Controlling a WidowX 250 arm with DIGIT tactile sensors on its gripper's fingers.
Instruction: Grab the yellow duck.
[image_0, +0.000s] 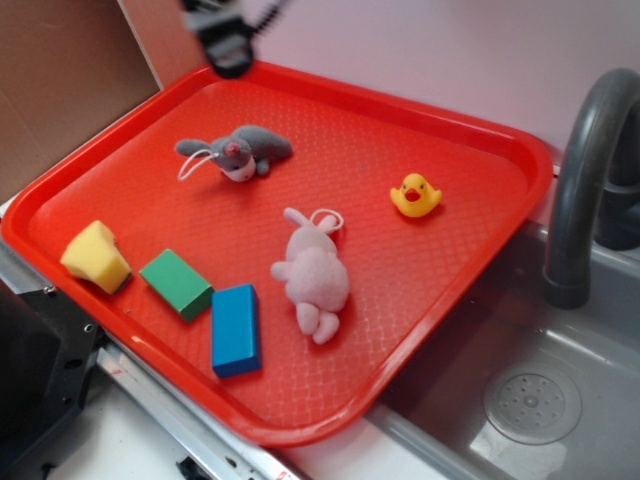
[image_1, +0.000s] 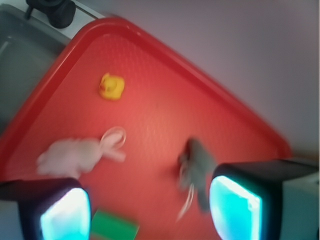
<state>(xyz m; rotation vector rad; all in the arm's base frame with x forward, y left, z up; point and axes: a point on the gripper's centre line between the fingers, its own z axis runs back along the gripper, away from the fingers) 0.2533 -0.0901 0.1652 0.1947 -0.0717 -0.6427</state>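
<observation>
One red tray, one yellow duck, two plush rabbits, one grey and one pink, three blocks, one yellow sponge wedge, one green, one blue, one sink, one faucet were seen.

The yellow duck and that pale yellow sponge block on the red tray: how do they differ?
The yellow duck is smaller, while the sponge block is clearly bigger. The duck is glossy and rounded, with an orange-red beak; the sponge block is matte, plain and wedge-shaped. The duck sits alone towards the tray's sink-side edge; the sponge block lies at the opposite end, beside a green block. Both are yellow and rest on the tray, untouched.
</observation>
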